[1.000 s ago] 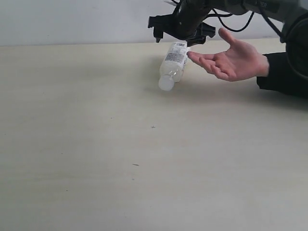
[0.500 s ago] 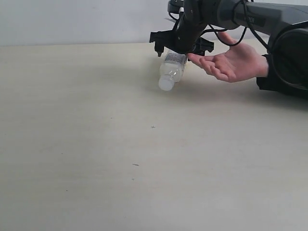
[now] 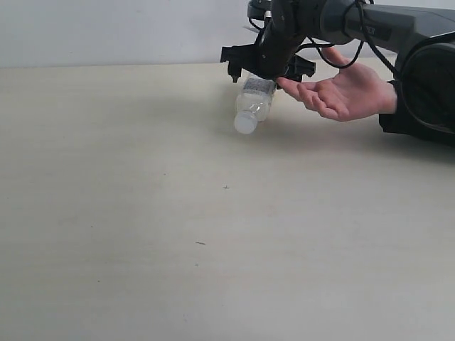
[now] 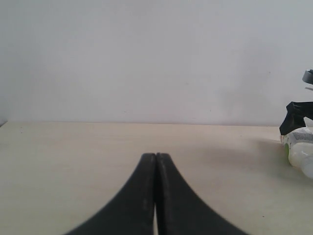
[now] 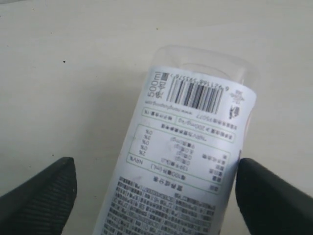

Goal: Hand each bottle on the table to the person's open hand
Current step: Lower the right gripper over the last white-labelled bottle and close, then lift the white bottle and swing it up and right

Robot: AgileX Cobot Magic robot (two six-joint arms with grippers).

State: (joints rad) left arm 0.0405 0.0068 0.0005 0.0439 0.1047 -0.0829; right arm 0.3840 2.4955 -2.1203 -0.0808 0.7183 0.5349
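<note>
One clear bottle (image 3: 254,105) with a white cap and white printed label lies on its side on the cream table (image 3: 142,213), cap toward the camera. My right gripper (image 3: 266,71) hangs low over the bottle's base end, open. In the right wrist view the bottle (image 5: 190,147) lies between the two black fingers (image 5: 41,196); one finger stands clear of it, the other is at its edge. The person's open hand (image 3: 345,89) is palm up just right of the bottle. My left gripper (image 4: 156,155) is shut and empty, well above the table, with the bottle (image 4: 301,154) far off.
The person's dark sleeve (image 3: 416,106) rests on the table at the right edge. A pale wall (image 3: 106,32) rises behind the table's far edge. The right arm and its cables (image 3: 370,25) reach in above the hand.
The right gripper has come down from above the bottle and now has its open fingers on either side of it. The bottle and hand have stayed put.
</note>
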